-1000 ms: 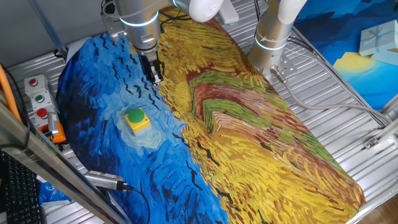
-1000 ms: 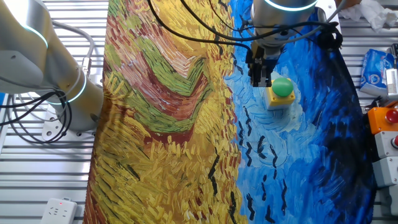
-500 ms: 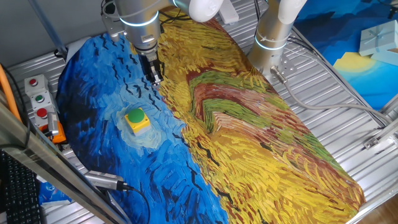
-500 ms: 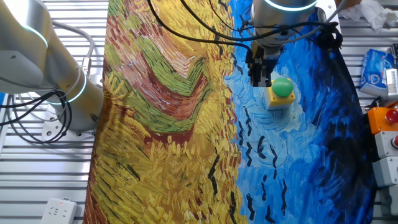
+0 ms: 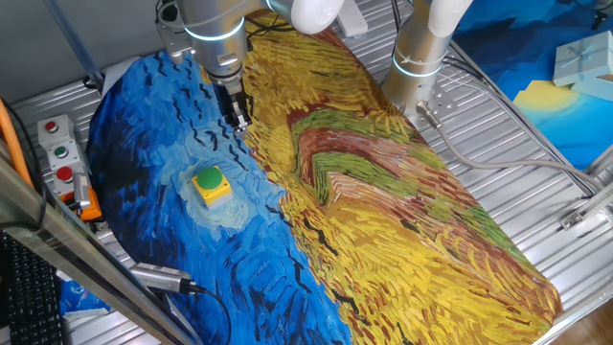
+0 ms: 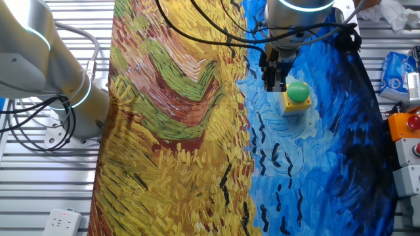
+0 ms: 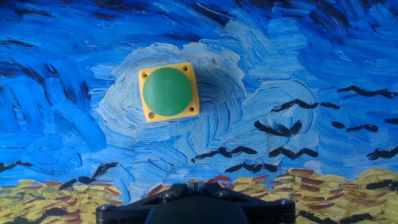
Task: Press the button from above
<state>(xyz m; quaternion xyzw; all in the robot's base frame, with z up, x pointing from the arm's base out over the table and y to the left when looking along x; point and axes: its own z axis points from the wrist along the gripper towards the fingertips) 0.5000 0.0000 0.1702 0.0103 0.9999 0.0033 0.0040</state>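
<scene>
The button [image 5: 211,181] has a green dome on a small square yellow base and stands on the blue part of the painted cloth [image 5: 383,192]. It also shows in the other fixed view [image 6: 298,93] and in the hand view [image 7: 167,91], above and left of centre. My gripper [image 5: 237,120] hangs above the cloth, beyond the button and off to one side of it, not touching it. In the other fixed view the gripper [image 6: 271,85] is just left of the button. In the hand view the gripper [image 7: 195,185] shows its fingertips meeting at a thin seam, shut and empty.
A grey control box [image 5: 59,153] with small red and green buttons sits at the table's left edge. A second arm [image 5: 421,48] stands at the back beside the cloth. A blue packet [image 6: 396,73] and an orange box [image 6: 405,124] lie at the left edge.
</scene>
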